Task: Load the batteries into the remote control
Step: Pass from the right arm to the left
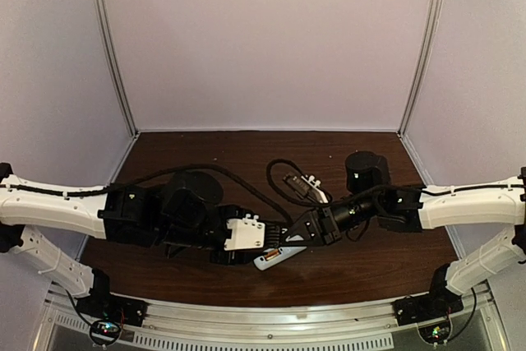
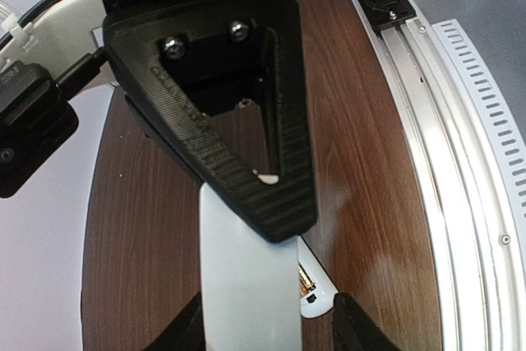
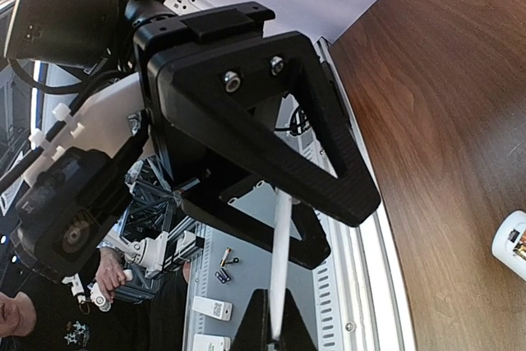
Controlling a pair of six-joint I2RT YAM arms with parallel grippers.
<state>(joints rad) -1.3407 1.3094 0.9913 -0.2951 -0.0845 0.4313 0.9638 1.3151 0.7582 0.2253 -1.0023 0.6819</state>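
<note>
The white remote control lies on the table with its back up and its battery bay open. An orange battery shows in the bay. The left wrist view shows a golden battery seated there. High above the table, my right gripper is shut on a thin white cover piece, seen edge-on. My left gripper faces it, its jaws apart either side of the cover's flat face. One finger stands clear of the cover's edge. Both grippers meet over the remote.
A metal rail runs along the table's near edge, close to the remote. The arms' black elbows rise behind the grippers. Pale walls enclose the dark wood table on three sides.
</note>
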